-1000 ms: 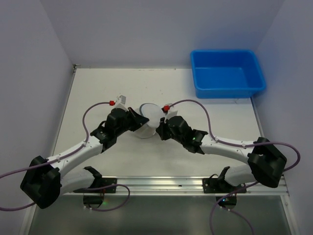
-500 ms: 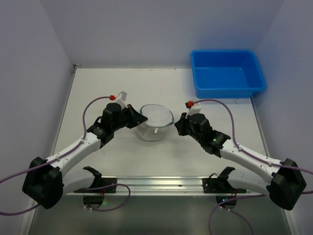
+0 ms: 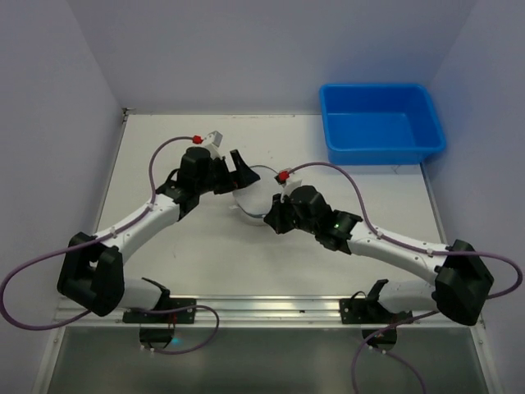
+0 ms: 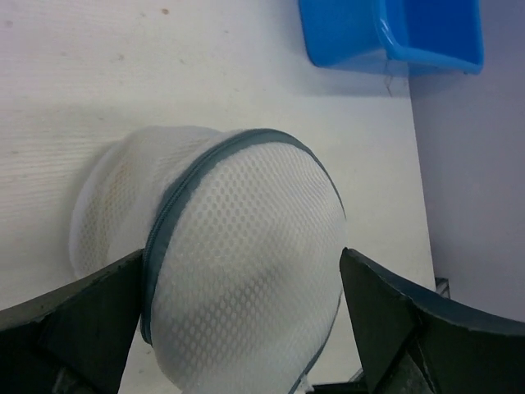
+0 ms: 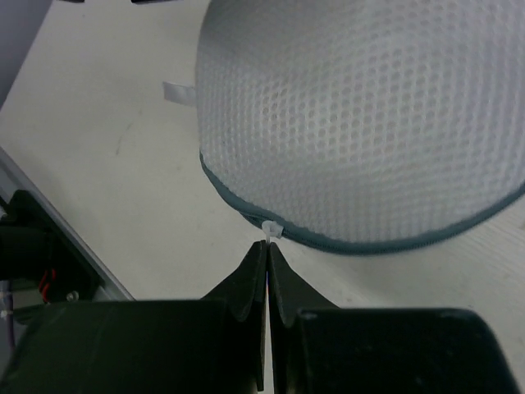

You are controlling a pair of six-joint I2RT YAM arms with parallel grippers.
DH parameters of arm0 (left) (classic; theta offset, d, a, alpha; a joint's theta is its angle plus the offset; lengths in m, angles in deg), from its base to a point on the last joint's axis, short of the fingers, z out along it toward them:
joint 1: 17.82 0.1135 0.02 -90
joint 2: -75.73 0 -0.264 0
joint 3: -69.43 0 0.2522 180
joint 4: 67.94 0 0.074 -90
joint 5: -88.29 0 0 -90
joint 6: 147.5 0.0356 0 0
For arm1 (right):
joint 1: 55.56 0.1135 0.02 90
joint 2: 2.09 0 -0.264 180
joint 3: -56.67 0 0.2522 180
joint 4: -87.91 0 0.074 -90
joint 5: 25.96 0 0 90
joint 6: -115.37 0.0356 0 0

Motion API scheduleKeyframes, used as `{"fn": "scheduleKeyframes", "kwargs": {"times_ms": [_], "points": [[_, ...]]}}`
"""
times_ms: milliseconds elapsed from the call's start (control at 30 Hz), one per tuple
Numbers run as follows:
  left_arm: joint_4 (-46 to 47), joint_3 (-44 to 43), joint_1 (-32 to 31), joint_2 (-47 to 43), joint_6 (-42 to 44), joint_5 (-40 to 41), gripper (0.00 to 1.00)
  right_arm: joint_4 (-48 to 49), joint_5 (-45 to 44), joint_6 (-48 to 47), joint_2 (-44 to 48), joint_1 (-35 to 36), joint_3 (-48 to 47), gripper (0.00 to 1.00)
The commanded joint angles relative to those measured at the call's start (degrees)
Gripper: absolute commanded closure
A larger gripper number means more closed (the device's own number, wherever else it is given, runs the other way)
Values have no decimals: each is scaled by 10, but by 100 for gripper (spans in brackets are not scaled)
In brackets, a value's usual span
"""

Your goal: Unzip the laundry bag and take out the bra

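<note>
The laundry bag [image 3: 255, 195], a round white mesh pouch with a dark zipper line around its rim, lies tipped on its side mid-table between both grippers. My left gripper [image 3: 240, 174] is open, its two fingers standing either side of the bag [image 4: 246, 271] in the left wrist view. My right gripper [image 5: 267, 249] is shut on the small white zipper pull [image 5: 271, 231] at the bag's [image 5: 369, 123] near rim. In the top view the right gripper [image 3: 269, 215] sits at the bag's front right. The bra is hidden in every view.
A blue plastic bin [image 3: 384, 153] stands at the table's back right corner and also shows in the left wrist view [image 4: 344, 41]. White walls close the table at the left, back and right. A metal rail runs along the near edge.
My left gripper has gone from shut to open and moved toward the back of the table. My right gripper swung right, away from the bag, and has come back to it.
</note>
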Motion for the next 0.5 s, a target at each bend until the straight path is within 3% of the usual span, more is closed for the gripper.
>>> {"fn": "scheduleKeyframes", "kwargs": {"times_ms": [0, 267, 467], "points": [[-48, 15, 17, -60, -38, 75, 0, 66, 21, 37, -53, 22, -58, 100], [-107, 153, 17, -247, -116, 217, 0, 137, 45, 67, -151, 32, -109, 100], [-114, 184, 13, -285, -161, 170, 0, 150, 47, 75, -178, 37, -120, 100]]}}
